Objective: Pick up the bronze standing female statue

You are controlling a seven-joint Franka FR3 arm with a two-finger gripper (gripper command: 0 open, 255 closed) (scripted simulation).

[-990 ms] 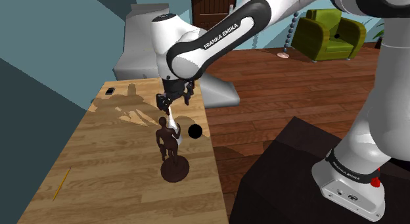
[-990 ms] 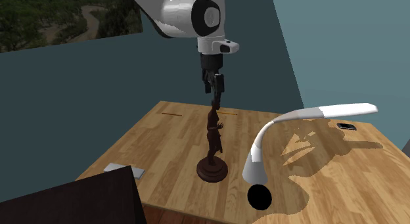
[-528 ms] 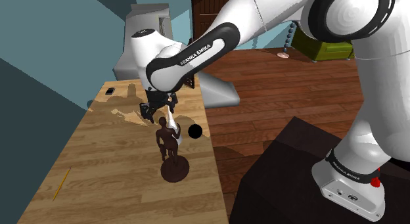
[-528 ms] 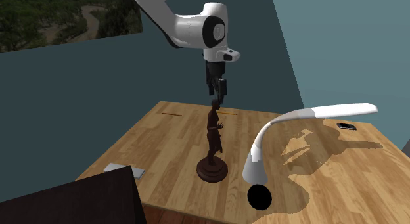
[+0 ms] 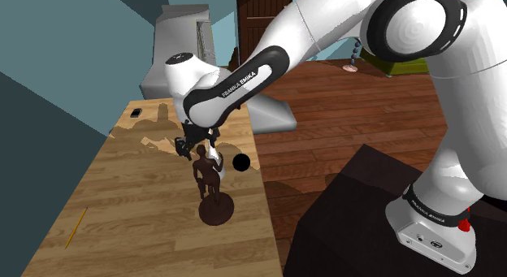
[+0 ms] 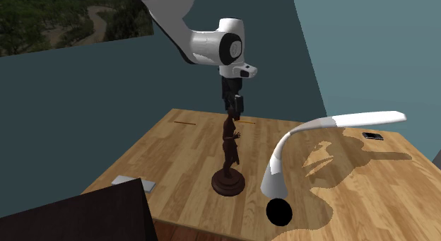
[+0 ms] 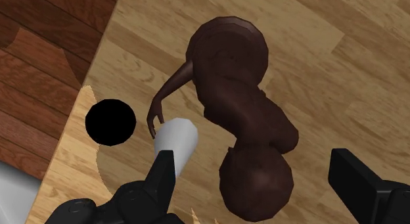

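A dark brown standing female statue (image 5: 209,179) on a round base stands upright near the wooden table's (image 5: 130,202) right edge in the shoulder view. In the second exterior view the statue (image 6: 230,149) stands at the table's middle front. My black gripper (image 5: 193,147) hangs directly over its head, open. The gripper (image 6: 234,112) points straight down, its tips about level with the head top. In the wrist view the gripper (image 7: 259,183) has its fingers (image 7: 164,178) apart on either side of the statue (image 7: 253,124), not touching the head.
A white curved lamp (image 6: 284,149) with a black ball (image 6: 278,212) stands close beside the statue; its arm (image 7: 176,141) lies by one finger. A phone (image 5: 136,113) and a yellow pencil (image 5: 75,227) lie farther off. A grey flat pad (image 6: 134,181) is near the dark stand (image 5: 357,210).
The gripper has come down a little from just above the statue to its head and shifted slightly toward the shoulder view's left. The fingers have stayed open. The statue has not moved.
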